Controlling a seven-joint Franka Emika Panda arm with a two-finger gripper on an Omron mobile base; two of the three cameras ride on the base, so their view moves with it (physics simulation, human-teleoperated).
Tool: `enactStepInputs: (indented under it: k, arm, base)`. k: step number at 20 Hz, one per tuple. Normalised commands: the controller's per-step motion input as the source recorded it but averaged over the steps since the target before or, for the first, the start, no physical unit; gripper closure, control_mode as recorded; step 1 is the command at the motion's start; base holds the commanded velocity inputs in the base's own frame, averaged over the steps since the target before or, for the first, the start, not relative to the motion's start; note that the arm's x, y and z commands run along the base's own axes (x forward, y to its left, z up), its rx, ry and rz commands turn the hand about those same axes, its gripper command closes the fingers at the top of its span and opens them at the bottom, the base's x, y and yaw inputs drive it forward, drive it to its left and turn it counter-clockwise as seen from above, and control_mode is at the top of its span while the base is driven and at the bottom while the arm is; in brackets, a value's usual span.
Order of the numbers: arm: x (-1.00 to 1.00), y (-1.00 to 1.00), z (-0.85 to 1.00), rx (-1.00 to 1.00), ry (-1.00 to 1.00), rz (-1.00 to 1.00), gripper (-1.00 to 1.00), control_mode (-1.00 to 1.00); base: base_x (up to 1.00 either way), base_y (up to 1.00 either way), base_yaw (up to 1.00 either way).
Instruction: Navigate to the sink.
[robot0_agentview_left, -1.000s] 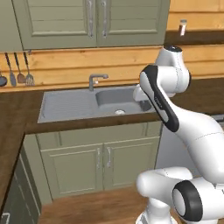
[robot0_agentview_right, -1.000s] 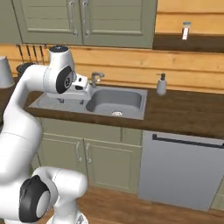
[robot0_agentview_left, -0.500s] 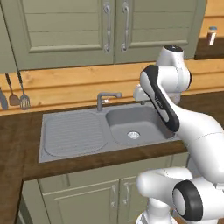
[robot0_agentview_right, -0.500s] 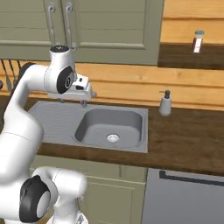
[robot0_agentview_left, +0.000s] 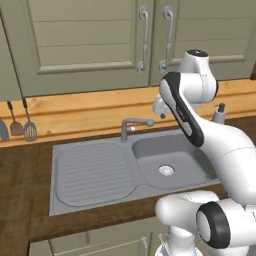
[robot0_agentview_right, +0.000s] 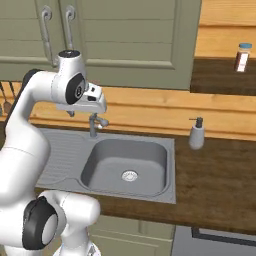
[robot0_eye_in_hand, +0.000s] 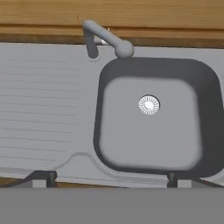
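Note:
The grey metal sink (robot0_agentview_left: 170, 165) lies in the dark wood counter right in front of me. Its rounded basin (robot0_agentview_right: 127, 159) has a round drain (robot0_eye_in_hand: 149, 105), and the ribbed draining board (robot0_agentview_left: 90, 172) lies to the left. The bent faucet (robot0_agentview_right: 95, 122) stands at the back edge, between board and basin. My gripper (robot0_eye_in_hand: 109, 178) hangs above the sink's front rim and looks down into the basin. It is open, its fingertips (robot0_eye_in_hand: 41, 177) far apart with nothing between them.
A soap dispenser (robot0_agentview_right: 196, 134) stands on the counter (robot0_agentview_right: 215, 180) right of the sink. Utensils (robot0_agentview_left: 22, 125) hang on the wood backsplash at the left. Green cabinet doors (robot0_agentview_left: 145, 40) hang overhead. A shaker (robot0_agentview_right: 242, 57) sits on a shelf at the upper right.
The whole picture has shifted: the base has driven closer, so the sink now looks larger and lies centred in front. The arm keeps the same pose.

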Motion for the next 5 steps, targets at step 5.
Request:
enactStepInputs:
  k: [5]
  arm:
    - [0.0,0.0,0.0,0.0,0.0,0.0,-1.0,1.0]
  base:
    - [0.0,0.0,0.0]
